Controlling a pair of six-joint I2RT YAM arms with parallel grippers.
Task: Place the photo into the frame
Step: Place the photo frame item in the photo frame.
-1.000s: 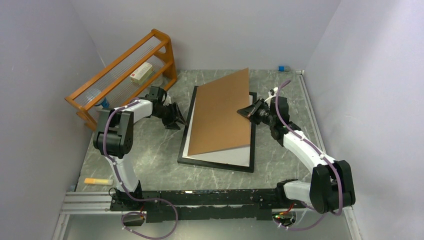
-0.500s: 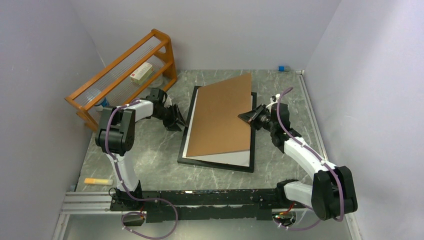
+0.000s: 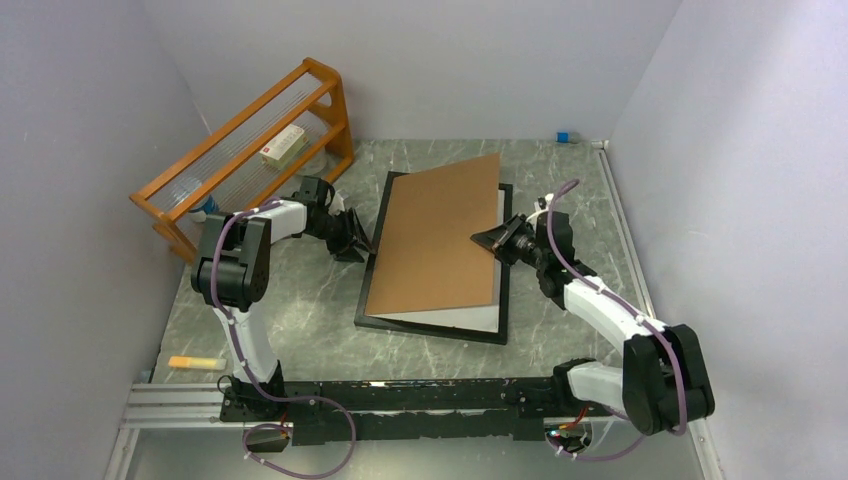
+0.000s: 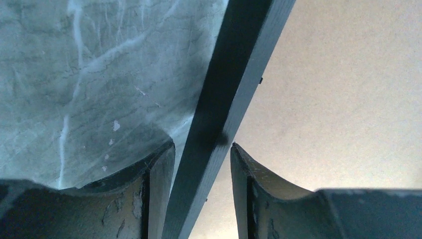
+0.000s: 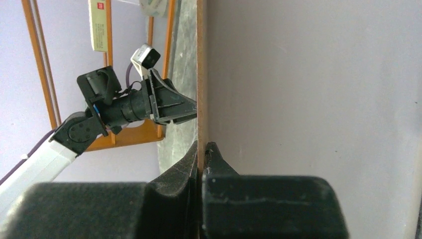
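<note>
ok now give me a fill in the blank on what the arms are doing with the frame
The right tool is shut on the ____ backing board. The left tool straddles a rail of the frame, whose border is ____. The board hangs ____, not flat, over a white sheet in the frame.
Missing: brown; black; tilted.

The frame [image 3: 430, 329] — thin, black-edged — lies flat under a tilted brown board [image 3: 440, 235].
</note>
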